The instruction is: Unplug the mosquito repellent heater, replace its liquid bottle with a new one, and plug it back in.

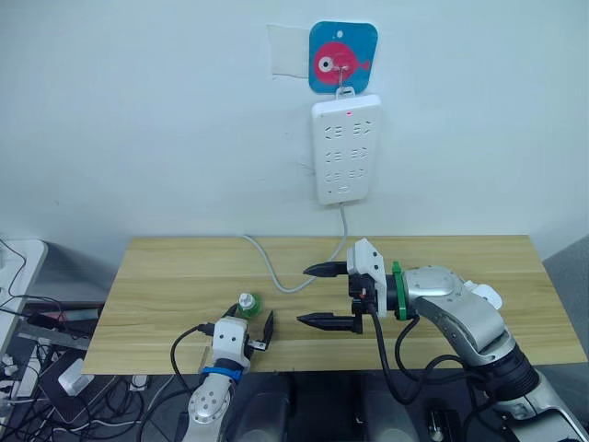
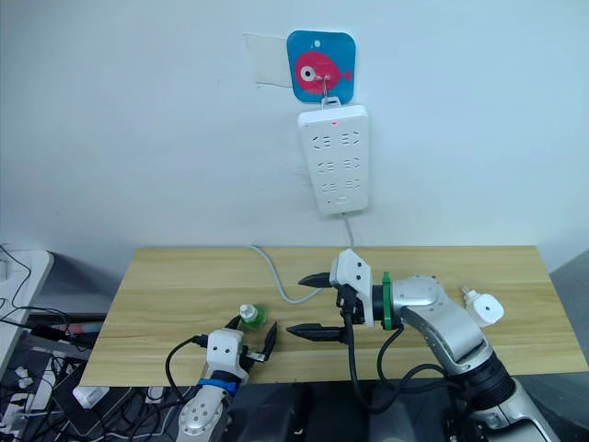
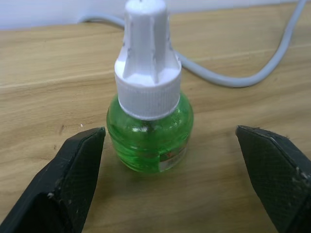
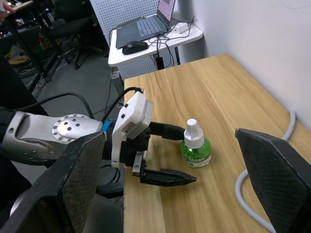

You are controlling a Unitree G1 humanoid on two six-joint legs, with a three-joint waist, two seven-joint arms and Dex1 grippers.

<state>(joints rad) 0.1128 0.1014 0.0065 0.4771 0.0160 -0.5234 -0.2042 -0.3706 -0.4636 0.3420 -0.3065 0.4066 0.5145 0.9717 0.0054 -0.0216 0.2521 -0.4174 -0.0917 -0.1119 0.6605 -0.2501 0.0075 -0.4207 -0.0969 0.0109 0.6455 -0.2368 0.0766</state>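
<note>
The left gripper hangs low over the near edge of the wooden table, its two black fingers spread wide on either side of the green liquid bottle without touching it. The bottle stands upright near the table's front left, a rounded clear body of green fluid under a ribbed white cap that narrows to a tall tip. It looks light and rigid, smooth and likely slick on the bulb; the ribbed cap collar or the widest part of the body would seem the surest hold, and a nudge could easily topple it. To its right, the right gripper hovers above the table's middle, fingers also wide apart and holding nothing. A grey cable curls across the tabletop between them and climbs to the white power strip hung on the far wall. The mosquito repellent heater lies on the table's right side, unplugged, well apart from the bottle.
</note>
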